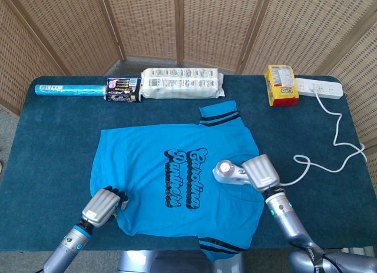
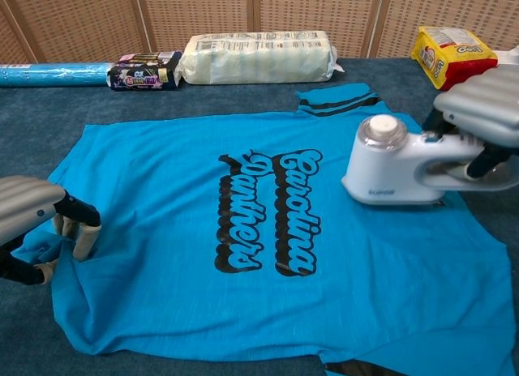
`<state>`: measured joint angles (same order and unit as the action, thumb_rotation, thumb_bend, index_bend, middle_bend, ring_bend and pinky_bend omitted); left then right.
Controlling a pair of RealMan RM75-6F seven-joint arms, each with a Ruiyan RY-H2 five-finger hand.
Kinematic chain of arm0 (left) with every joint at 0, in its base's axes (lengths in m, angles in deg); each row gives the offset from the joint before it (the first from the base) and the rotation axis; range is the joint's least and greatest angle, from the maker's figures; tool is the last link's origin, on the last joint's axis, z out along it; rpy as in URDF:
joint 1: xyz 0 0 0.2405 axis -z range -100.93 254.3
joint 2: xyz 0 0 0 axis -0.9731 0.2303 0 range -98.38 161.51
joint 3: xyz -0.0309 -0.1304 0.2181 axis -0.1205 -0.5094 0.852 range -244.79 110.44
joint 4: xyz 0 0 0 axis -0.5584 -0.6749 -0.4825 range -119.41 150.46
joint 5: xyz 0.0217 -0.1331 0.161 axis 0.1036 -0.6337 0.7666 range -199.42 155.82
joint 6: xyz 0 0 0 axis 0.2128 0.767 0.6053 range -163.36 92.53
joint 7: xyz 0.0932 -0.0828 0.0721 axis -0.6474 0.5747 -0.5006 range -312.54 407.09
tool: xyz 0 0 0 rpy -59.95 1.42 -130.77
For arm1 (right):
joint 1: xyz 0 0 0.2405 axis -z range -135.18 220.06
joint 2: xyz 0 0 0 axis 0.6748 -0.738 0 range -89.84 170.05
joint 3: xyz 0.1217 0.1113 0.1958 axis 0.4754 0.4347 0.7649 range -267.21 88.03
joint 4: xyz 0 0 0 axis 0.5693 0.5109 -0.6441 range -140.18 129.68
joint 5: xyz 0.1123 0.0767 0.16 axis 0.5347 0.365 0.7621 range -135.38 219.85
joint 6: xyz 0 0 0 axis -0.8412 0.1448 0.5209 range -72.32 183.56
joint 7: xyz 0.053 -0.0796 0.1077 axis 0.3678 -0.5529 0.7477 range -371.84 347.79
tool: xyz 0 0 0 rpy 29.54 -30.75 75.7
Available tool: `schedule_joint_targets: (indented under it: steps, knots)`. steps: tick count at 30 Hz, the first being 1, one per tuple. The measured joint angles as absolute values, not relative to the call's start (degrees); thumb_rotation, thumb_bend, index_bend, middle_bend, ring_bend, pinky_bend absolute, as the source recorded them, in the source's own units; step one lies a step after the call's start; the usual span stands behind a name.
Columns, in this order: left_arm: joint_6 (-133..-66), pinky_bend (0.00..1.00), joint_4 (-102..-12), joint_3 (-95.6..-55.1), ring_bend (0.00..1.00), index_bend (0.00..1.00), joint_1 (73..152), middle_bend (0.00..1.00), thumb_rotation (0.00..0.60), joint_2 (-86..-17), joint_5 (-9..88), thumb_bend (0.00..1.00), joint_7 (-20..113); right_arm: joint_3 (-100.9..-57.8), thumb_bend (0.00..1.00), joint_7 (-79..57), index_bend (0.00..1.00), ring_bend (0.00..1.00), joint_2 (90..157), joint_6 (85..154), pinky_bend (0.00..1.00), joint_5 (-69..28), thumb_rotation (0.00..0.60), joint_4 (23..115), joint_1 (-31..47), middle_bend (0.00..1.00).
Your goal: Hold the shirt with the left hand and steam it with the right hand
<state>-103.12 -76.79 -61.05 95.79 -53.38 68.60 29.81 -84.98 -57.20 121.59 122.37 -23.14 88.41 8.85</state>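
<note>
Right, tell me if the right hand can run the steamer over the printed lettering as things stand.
Probably yes. The right hand grips the steamer beside the lettering, and only flat shirt lies between; the left hand holds the far edge.
</note>
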Motion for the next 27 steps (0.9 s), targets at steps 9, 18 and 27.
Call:
schedule_joint_targets:
  steps: [9, 18, 27]
  knots:
    - [-103.84, 0.43, -77.51, -60.7, 0.51, 0.64, 95.16, 0.61, 0.6, -52.68, 68.86, 0.43, 29.63, -79.92, 0.29, -50.77, 0.72, 0.82, 121.1, 121.9, 0.79, -17.09, 0.6, 77.46, 9.04, 0.75]
    - [-103.91, 0.43, -78.37, -60.95, 0.51, 0.64, 95.06, 0.61, 0.6, -52.07, 68.65, 0.43, 28.71, -77.86, 0.29, -47.74, 0.72, 0.82, 122.18, 119.86, 0.79, -12.31, 0.6, 69.07, 9.3, 0.75]
    - [-103.82, 0.43, -79.1, -61.09, 0.51, 0.64, 94.91, 0.61, 0.6, -51.48, 68.27, 0.43, 27.9, -75.7, 0.29, -46.88, 0.72, 0.82, 125.9, 116.98, 0.78, -9.43, 0.6, 63.04, 7.11, 0.75]
